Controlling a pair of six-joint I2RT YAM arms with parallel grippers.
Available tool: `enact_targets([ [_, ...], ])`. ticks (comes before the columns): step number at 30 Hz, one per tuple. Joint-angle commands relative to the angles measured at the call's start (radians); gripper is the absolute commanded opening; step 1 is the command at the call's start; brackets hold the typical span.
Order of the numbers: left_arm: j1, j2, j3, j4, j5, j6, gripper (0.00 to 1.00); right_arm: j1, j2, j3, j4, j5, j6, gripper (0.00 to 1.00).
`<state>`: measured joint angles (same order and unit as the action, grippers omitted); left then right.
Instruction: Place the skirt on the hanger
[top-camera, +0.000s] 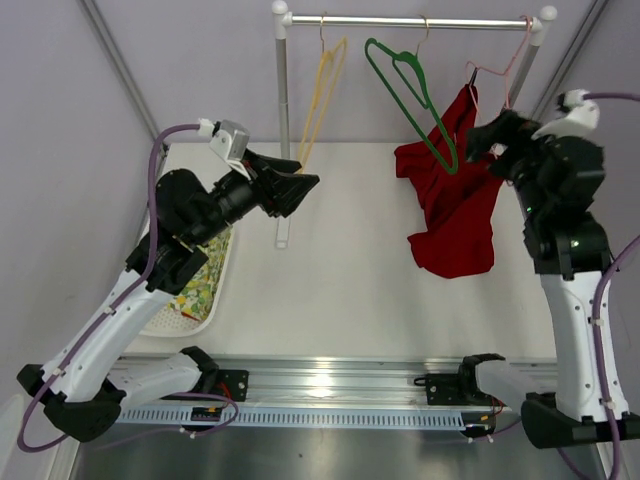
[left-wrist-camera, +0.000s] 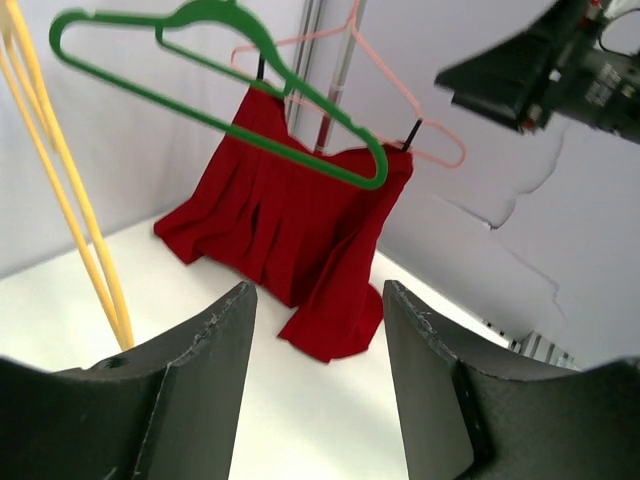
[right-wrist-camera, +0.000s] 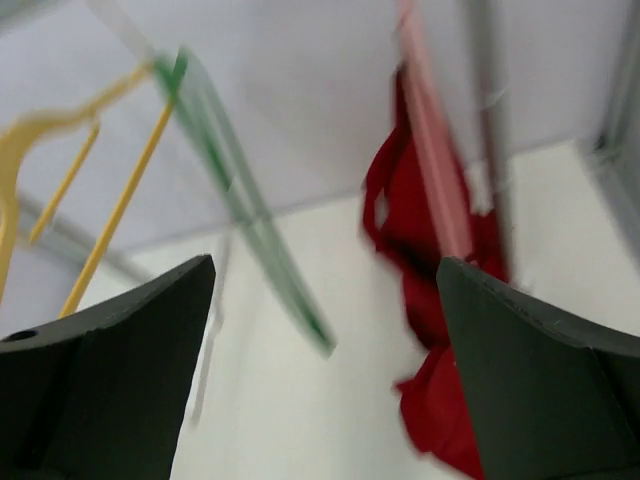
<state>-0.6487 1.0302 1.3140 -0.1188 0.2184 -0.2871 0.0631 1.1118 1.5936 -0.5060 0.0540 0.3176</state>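
As seen from above, the rail (top-camera: 420, 20) at the far side carries three hangers. From left to right they are a yellow hanger (top-camera: 322, 95), a green hanger (top-camera: 410, 110) and the hanger (top-camera: 516, 62). The skirt (top-camera: 455, 220) hangs below the hanger, partly behind the green hanger. The left gripper (top-camera: 305, 183) is raised near the yellow hanger, well apart from the skirt. The right gripper (top-camera: 478, 138) is just beside the upper edge of the skirt. A white basket (top-camera: 215, 305) at the left holds a floral cloth (top-camera: 205, 275).

From the left wrist, both fingers (left-wrist-camera: 200, 380) are partly open with nothing between them. The skirt (left-wrist-camera: 290, 220) is attached to the hanger (left-wrist-camera: 390, 75) by two dark clips. Its lower folds reach the tabletop.

From the right wrist, the picture is blurred. The fingers (right-wrist-camera: 110, 360) stand wide apart and hold nothing. The skirt (right-wrist-camera: 420, 260) is visible between them, farther off.
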Motion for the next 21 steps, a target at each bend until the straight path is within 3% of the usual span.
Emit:
enact_targets([
  [1, 0.009, -0.030, -0.031, -0.047, -0.034, 0.000, 0.59, 0.203, -0.015, -0.112, -0.086, 0.160, 0.061, 0.99],
  [2, 0.009, -0.035, -0.045, -0.056, -0.037, 0.002, 0.59, 0.342, -0.053, -0.179, -0.077, 0.194, 0.054, 0.99],
  [6, 0.009, -0.077, -0.097, -0.111, -0.082, 0.006, 0.59, 0.565, -0.099, -0.283, -0.094, 0.357, 0.089, 0.99],
  [12, 0.009, -0.136, -0.202, -0.128, -0.139, -0.014, 0.58, 0.598, -0.131, -0.414, -0.046, 0.258, 0.129, 0.99],
  [21, 0.009, -0.170, -0.226, -0.209, -0.201, -0.012, 0.59, 0.581, -0.153, -0.449, -0.028, 0.231, 0.090, 1.00],
])
